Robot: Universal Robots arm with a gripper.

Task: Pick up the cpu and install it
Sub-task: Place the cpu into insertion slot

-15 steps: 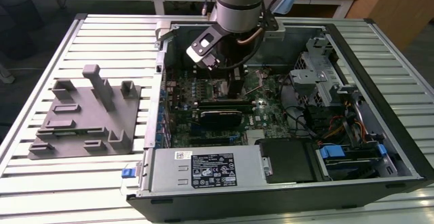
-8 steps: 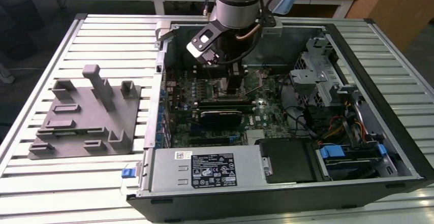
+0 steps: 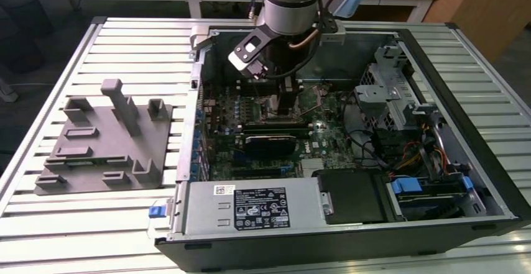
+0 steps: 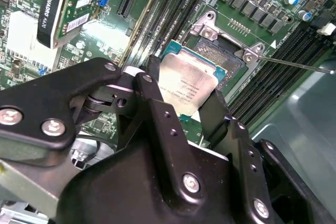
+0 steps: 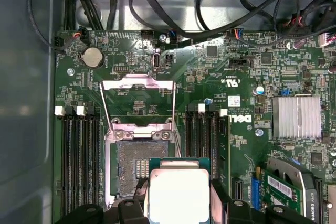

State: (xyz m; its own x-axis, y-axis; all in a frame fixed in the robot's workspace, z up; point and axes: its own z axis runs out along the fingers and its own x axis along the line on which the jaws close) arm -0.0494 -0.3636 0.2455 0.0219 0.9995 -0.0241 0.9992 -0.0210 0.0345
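Note:
The cpu (image 5: pixel 178 195) is a small square chip with a silvery top on a green edge, and my gripper (image 5: pixel 179 203) is shut on it. In both wrist views it hangs just over one edge of the open motherboard socket (image 5: pixel 134 163), whose metal frame (image 5: pixel 137 103) is folded up. The second wrist view shows black fingers (image 4: pixel 155 90) pressing two opposite sides of the cpu (image 4: pixel 186 87), tilted slightly above the socket (image 4: pixel 223 56), with the thin lever (image 4: pixel 299 64) swung out. In the exterior view the gripper (image 3: pixel 286 103) reaches down into the open computer case (image 3: pixel 464 131).
Memory slots (image 5: pixel 79 166) flank the socket. A finned heatsink (image 5: pixel 296 118) and an expansion card (image 5: pixel 291 192) lie beside it, and black cables (image 5: pixel 173 3) run along the case wall. A grey fixture (image 3: pixel 104 143) stands on the slatted table at the exterior view's left.

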